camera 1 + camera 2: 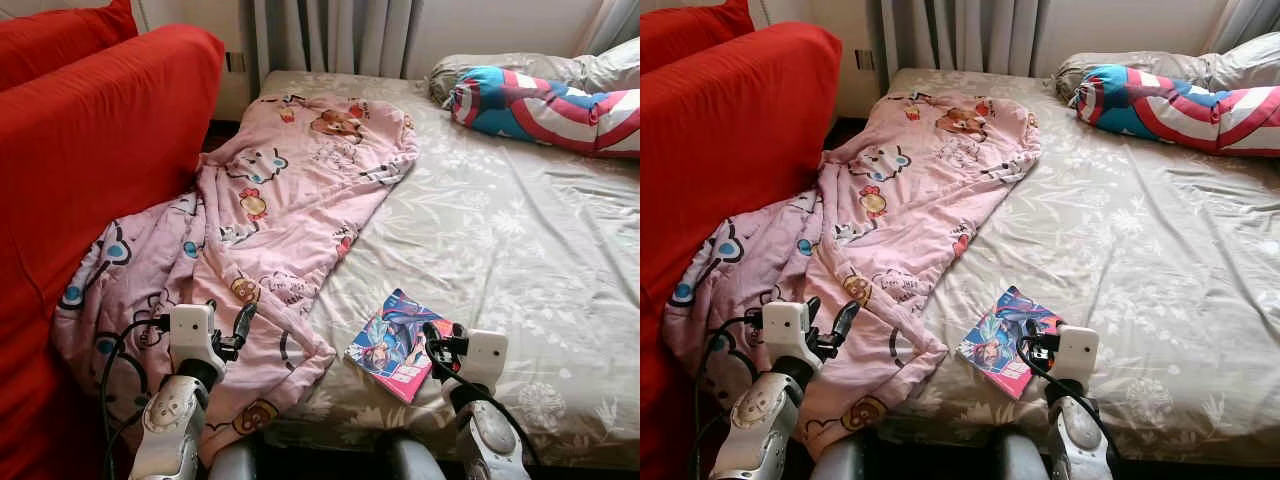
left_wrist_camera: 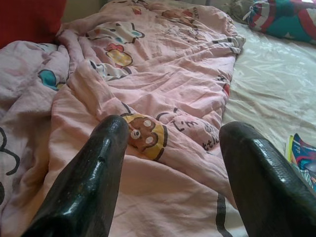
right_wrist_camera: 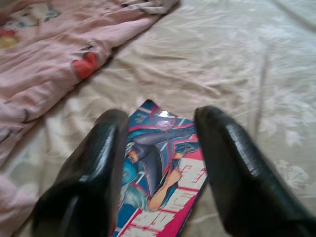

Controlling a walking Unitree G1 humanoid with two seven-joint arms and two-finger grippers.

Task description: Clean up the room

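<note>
A pink cartoon-print blanket lies crumpled along the left side of the bed and spills against the red sofa. A colourful comic book lies flat on the sheet near the bed's front edge. My left gripper hovers over the blanket's lower end, open, with only the blanket between its fingers. My right gripper is open just above the book's near corner. In the right wrist view the book shows between the spread fingers.
A red sofa stands close along the bed's left side. A red, white and blue striped cushion and a grey pillow lie at the head of the bed. Curtains hang behind.
</note>
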